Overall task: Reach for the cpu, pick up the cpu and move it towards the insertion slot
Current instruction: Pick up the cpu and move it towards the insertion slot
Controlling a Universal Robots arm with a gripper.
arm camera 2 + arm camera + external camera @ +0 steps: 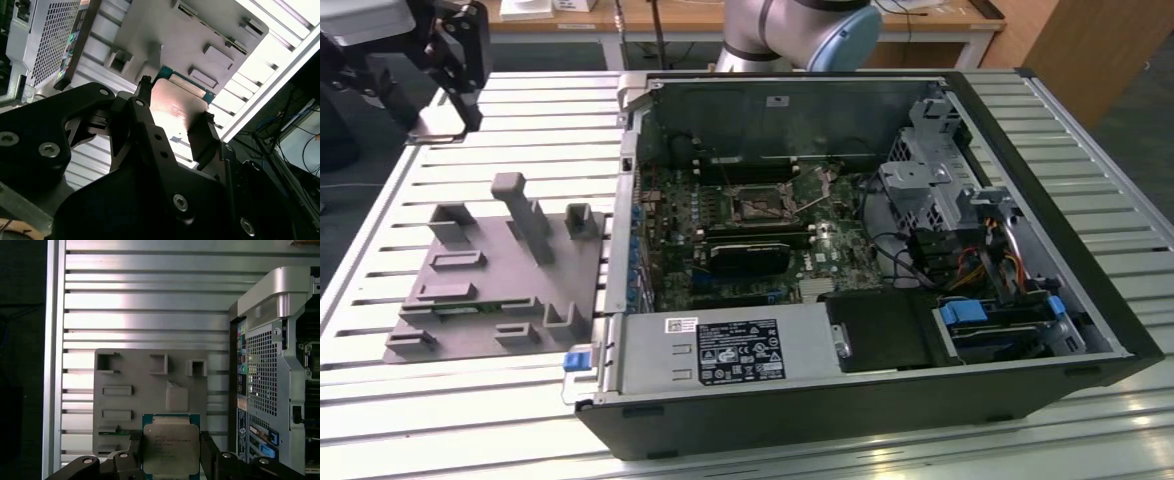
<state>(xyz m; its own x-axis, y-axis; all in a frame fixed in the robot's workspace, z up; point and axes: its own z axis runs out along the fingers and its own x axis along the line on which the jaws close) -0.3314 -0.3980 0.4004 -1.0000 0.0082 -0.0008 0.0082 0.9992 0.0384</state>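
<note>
The claw [171, 454] was clamped on the chip [170, 446], held clear above the grey fixture [150, 385]; the pickup looked done; in the exterior view the socket [758, 205] lay well apart, about four o'clock from the claw, so most of the carry seemed left

Beneath me a slatted aluminium table [1094, 140] gleams with glare; behind it I see a wooden desk [587, 24]
</note>
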